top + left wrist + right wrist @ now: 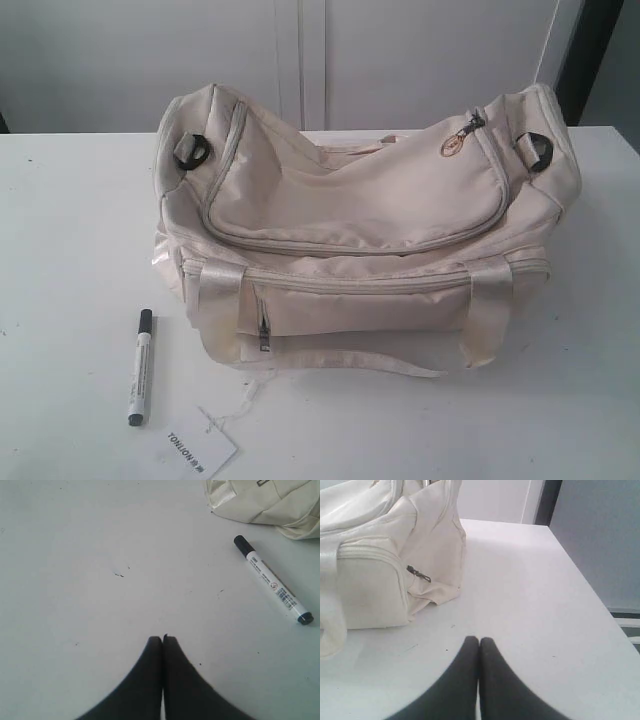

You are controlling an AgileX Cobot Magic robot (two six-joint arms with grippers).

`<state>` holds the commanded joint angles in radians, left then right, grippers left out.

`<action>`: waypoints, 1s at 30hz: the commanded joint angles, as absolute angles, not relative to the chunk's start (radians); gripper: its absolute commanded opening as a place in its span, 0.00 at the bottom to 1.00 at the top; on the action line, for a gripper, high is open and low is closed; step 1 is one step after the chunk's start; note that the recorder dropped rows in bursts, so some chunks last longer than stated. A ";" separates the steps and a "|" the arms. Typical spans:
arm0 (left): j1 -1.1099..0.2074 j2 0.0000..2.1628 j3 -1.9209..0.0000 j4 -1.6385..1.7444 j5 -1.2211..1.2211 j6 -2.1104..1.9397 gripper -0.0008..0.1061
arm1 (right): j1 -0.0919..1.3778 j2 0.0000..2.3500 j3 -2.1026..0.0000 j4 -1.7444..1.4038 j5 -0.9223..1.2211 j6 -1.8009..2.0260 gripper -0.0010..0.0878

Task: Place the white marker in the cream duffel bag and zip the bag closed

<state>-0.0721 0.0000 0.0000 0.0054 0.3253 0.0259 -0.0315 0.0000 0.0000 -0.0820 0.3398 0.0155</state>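
Clearly, the white marker [272, 579] lies on the table [75, 555] ahead of and aside from the left pincer [163, 639], its jaws pressed together like those of the right pincer [479, 640], so it should spread them and straddle mid-barrel, short of the cream duffel bag [265, 502].

The left gripper [163, 639] shows as 2 matte black fingers [140, 690], smooth and uniform, each wide near the camera and curving inward to a narrow rounded tip; 1 tip carries a tiny raised nick. The right gripper [479, 640] looks alike: 2 plain black fingers of the same flared, tapering shape, tips blunt and rounded
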 joint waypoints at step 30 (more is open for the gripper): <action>-0.072 0.000 0.000 0.005 0.325 0.026 0.01 | -0.032 0.000 0.000 -0.082 0.036 0.015 0.01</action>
<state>-0.0721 0.0000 0.0000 0.0054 0.3253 0.0259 -0.0315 0.0000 0.0000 -0.0820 0.0361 0.0155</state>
